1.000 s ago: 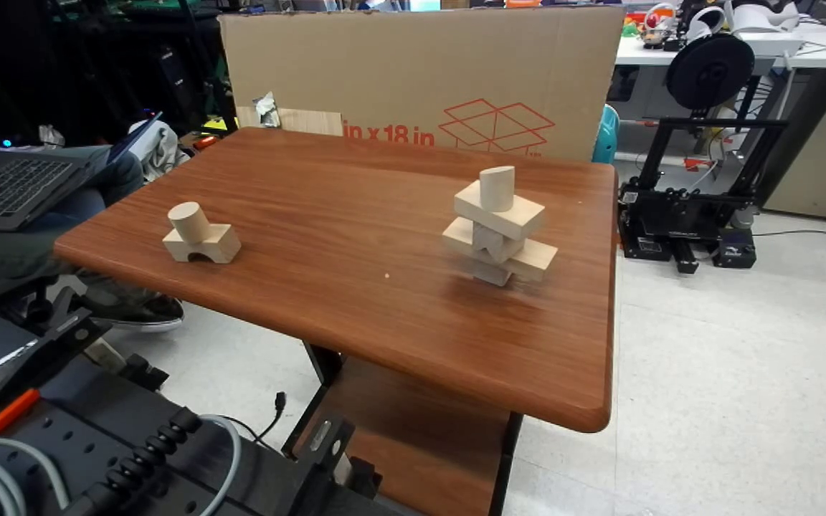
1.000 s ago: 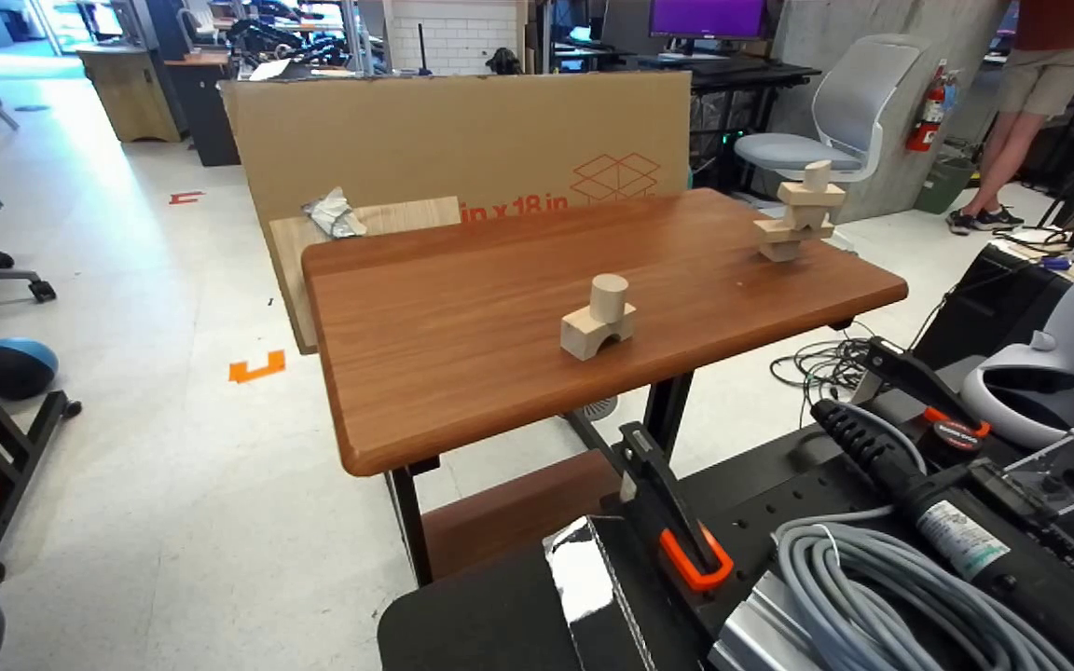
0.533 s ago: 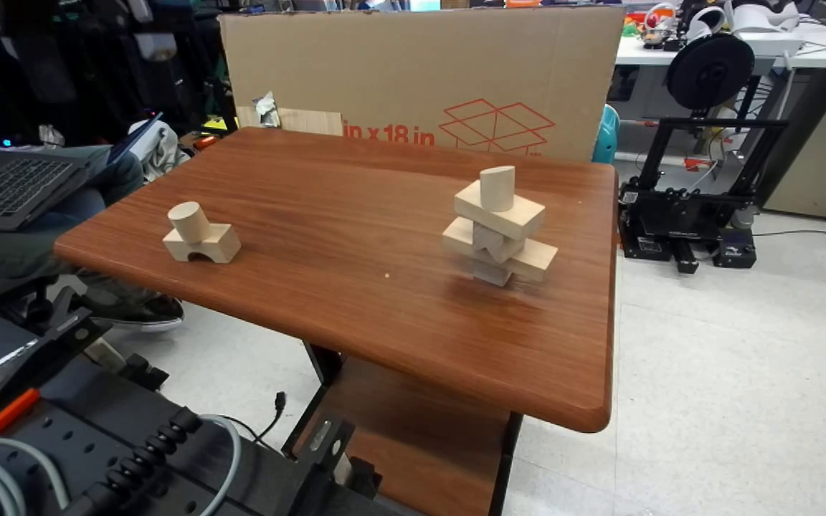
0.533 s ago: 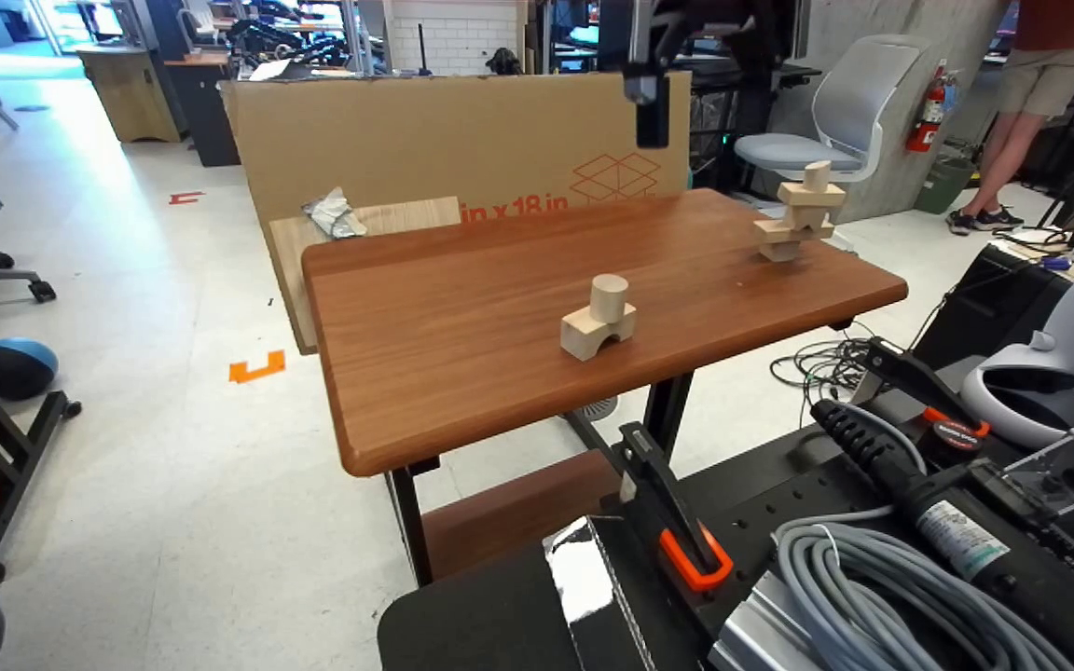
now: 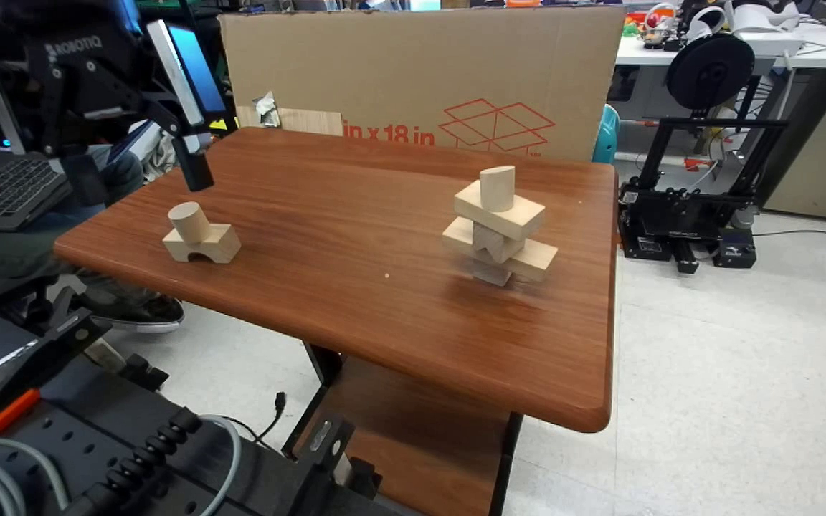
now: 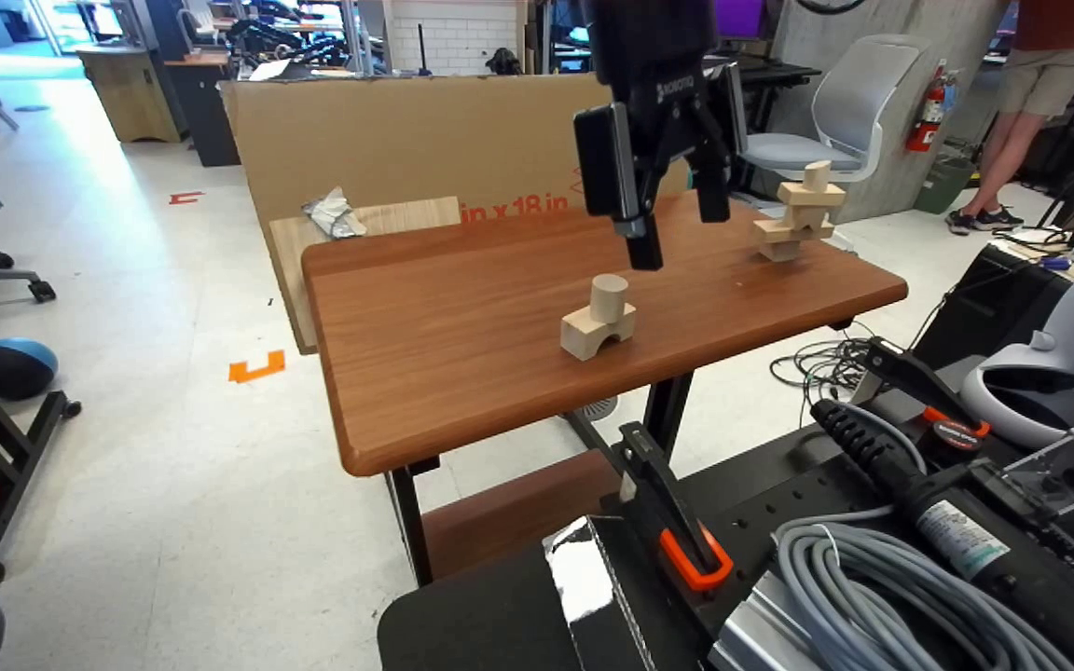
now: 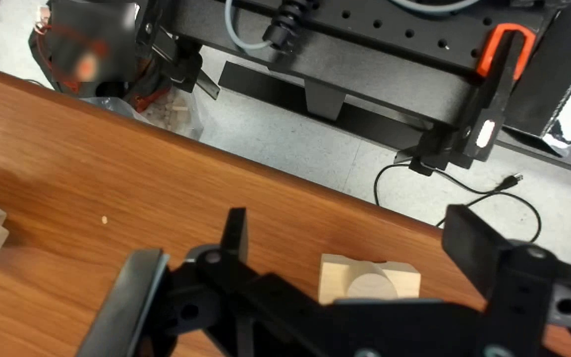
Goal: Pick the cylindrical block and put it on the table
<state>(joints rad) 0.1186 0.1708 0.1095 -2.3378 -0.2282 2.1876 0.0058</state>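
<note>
Wooden surface [image 5: 355, 287] with pincer [image 6: 680, 222] released above it, cylindrical block [image 5: 191, 223] up on arch block [image 6: 593, 332]

Surface was large, reddish-brown polished wood with rounded corners. Cardboard sheet [image 5: 399, 64] stood upright behind it in both exterior views, red printing on its face. Black 3D printer [image 5: 678, 211] sat on the floor [image 5: 728, 373] beyond the surface in an exterior view.

Pincer, black with Robotiq lettering, hung in the air near and above the cylindrical block, apart from it, fingers [image 5: 196, 170] pointing down and jaws spread wide. In the wrist view the cylindrical block appeared in the gap between the fingers.

Block stack [image 5: 510, 228], pale wood, stood near the other end of the surface, well apart from the arch block. Bottom to top: small base piece [image 5: 492, 272], shape hard to make out; lower flat block [image 5: 535, 258]; notched piece [image 5: 485, 236]; upper flat block [image 5: 524, 215]; upright piece [image 5: 497, 190]. Wrist view caught only part of it, at the left edge.

Arch block lay on the surface near a long edge, curved notch facing down. Cylindrical block, short and pale, stood on end on the arch block, touching it; wrist view showed its round end, partly covered by the pincer. Pale speck [image 5: 386, 275] lay on the surface between arch block and block stack.
</note>
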